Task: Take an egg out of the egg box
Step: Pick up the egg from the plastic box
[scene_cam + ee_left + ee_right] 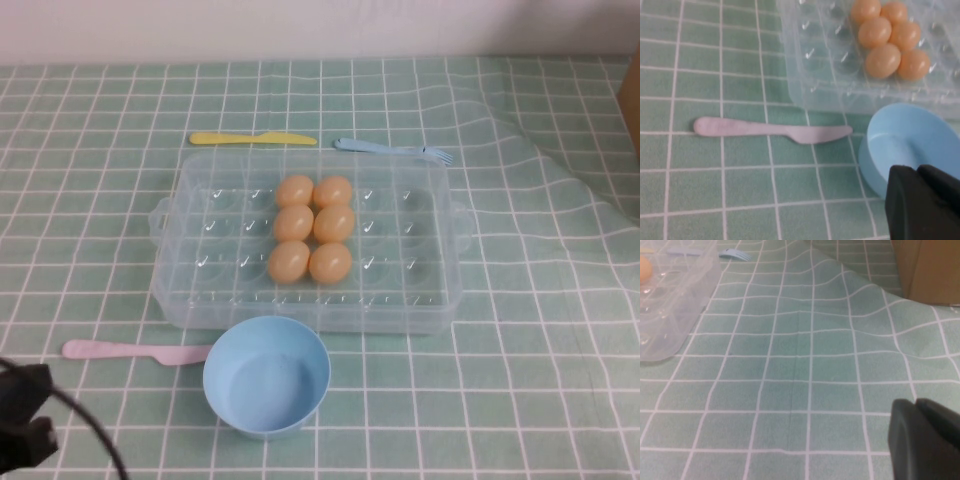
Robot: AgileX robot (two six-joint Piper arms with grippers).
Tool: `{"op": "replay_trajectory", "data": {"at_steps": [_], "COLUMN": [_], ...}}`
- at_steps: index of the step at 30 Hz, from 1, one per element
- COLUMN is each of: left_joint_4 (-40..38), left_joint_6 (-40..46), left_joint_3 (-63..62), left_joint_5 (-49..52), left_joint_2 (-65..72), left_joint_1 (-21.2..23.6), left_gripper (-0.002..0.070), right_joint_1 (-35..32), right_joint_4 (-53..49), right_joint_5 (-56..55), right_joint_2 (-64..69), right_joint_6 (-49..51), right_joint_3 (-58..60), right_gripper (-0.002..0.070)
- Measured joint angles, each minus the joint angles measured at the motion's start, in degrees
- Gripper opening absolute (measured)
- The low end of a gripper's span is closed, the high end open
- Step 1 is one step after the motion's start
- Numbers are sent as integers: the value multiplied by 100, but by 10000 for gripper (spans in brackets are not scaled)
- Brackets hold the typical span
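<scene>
The clear plastic egg box [215, 225] lies in the middle of the checked cloth. Several orange-tan eggs [288, 260] sit in two rows in its central cups. My left gripper [25, 420] is at the near left corner of the table, well short of the box and left of the bowl. In the left wrist view its black fingers [902, 200] are pressed together with nothing between them, and the egg box [815, 60] and eggs [882, 61] lie ahead. My right gripper [916, 402] is shut and empty over bare cloth, to the right of the egg box [675, 300].
A light-blue bowl [266, 375] stands just in front of the box. A pink plastic knife [135, 352] lies to the bowl's left. Behind the box are a yellow knife [252, 138] and a blue fork [392, 148]. A cardboard box [930, 270] stands at the far right, where the cloth is wrinkled.
</scene>
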Motion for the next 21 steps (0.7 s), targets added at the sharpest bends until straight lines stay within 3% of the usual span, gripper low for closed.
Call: {"op": "replay_trajectory", "data": {"at_steps": [6,13,21], "left_joint_4": [14,12,368], "left_joint_6": [1294,2168,2232], "left_joint_3": [-835,-1880,-3441], "left_joint_5": [607,970,1116], "left_joint_2": [1701,3541,5336], "left_joint_1": [0,-30,-995], "left_gripper": [-4,-4,-4], "right_joint_1": [0,0,0], "right_joint_4": [0,0,0], "right_joint_5": [0,0,0], "right_joint_2": [0,0,0], "right_joint_6": [0,0,0], "right_joint_3": [0,0,0], "right_gripper": [-17,-17,-17]}}
